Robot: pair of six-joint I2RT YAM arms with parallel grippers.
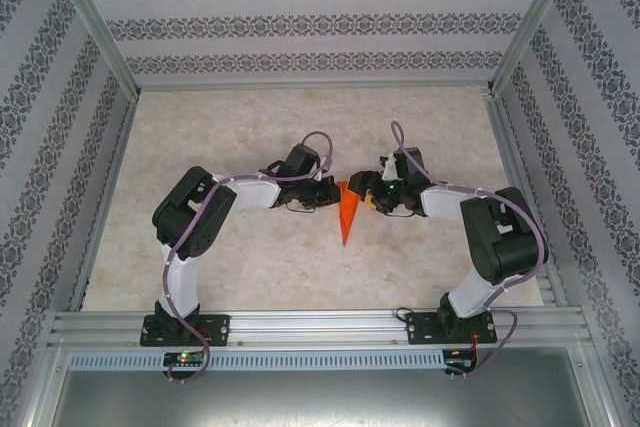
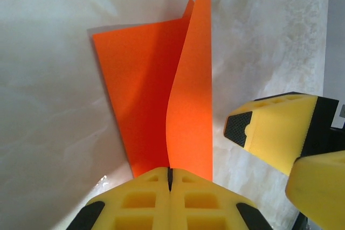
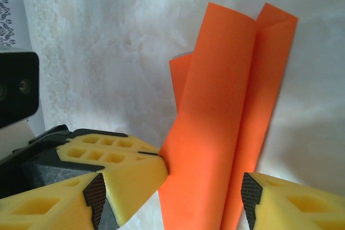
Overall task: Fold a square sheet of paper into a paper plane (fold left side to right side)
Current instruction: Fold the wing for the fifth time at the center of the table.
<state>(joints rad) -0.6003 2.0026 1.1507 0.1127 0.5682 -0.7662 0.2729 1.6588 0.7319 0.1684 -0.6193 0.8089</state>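
Note:
The square sheet of paper (image 1: 346, 211) is bright orange and folded into a narrow wedge, lying between the two grippers at the table's middle, point toward me. In the left wrist view one flap of the paper (image 2: 188, 95) stands up off the flat part. My left gripper (image 2: 170, 172) is shut on that flap's lower edge. From the right wrist view the paper (image 3: 226, 106) rises between the pads of my right gripper (image 3: 173, 200), which is open and straddles it without touching. The left gripper (image 3: 160, 158) pinches the paper's edge just inside that gap.
The marbled table top (image 1: 250, 127) stretches free behind and to both sides of the arms. An aluminium rail (image 1: 320, 327) runs along the near edge, and patterned walls (image 1: 60, 147) enclose the other three sides. One of the right gripper's fingers (image 2: 275, 133) is close beside the left gripper.

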